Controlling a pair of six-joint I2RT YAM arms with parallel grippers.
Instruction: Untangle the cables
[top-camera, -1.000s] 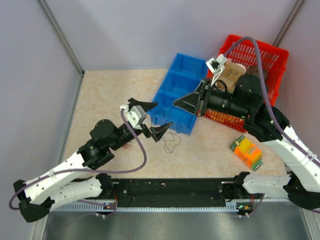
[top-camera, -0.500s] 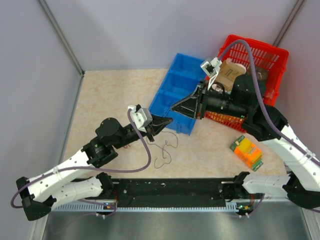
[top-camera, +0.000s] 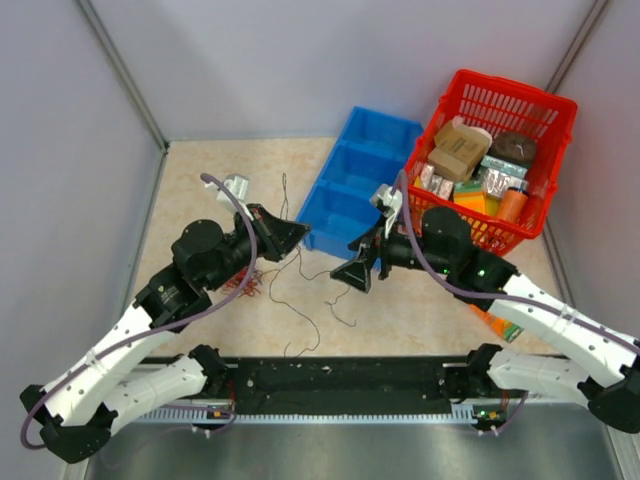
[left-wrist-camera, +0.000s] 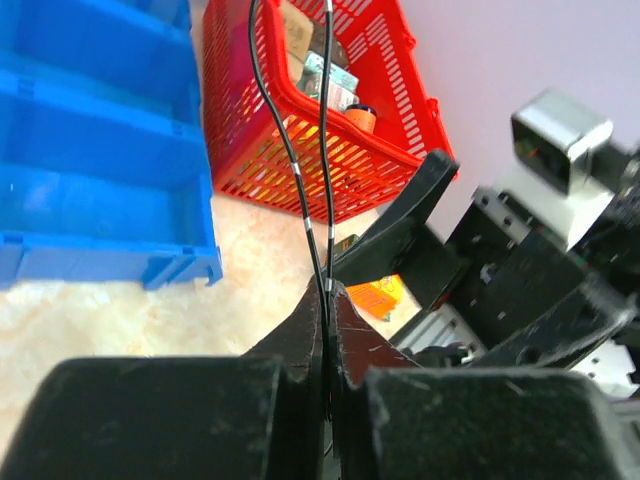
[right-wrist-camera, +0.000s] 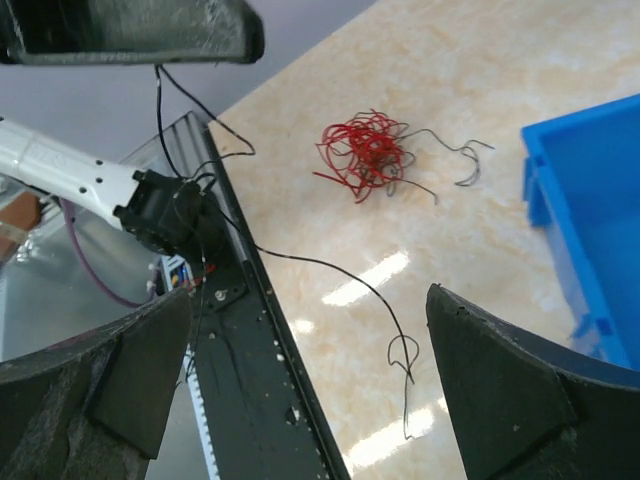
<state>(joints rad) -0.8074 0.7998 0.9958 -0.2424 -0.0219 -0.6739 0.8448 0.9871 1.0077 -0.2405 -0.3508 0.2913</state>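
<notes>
My left gripper (top-camera: 292, 233) is shut on a thin dark cable (top-camera: 288, 300) and holds it above the table. In the left wrist view two strands of this cable (left-wrist-camera: 291, 160) rise out of the closed jaws of the left gripper (left-wrist-camera: 328, 292). One end sticks up, the other hangs down to the black rail. A tangled red cable (right-wrist-camera: 362, 152) lies on the table beside a short dark cable (right-wrist-camera: 455, 152); the left arm partly hides it from above. My right gripper (top-camera: 358, 260) stands open and empty over the dark cable's looped end (right-wrist-camera: 403, 355).
A blue bin (top-camera: 350, 190) with compartments sits behind the grippers. A red basket (top-camera: 468, 78) full of packages is at the back right. An orange box (left-wrist-camera: 381, 296) lies under the right arm. A black rail (top-camera: 340, 375) runs along the near edge.
The left gripper shut on the dark cable and stayed at about the same height. The right gripper opened, let go and moved down from above the blue bin toward the table.
</notes>
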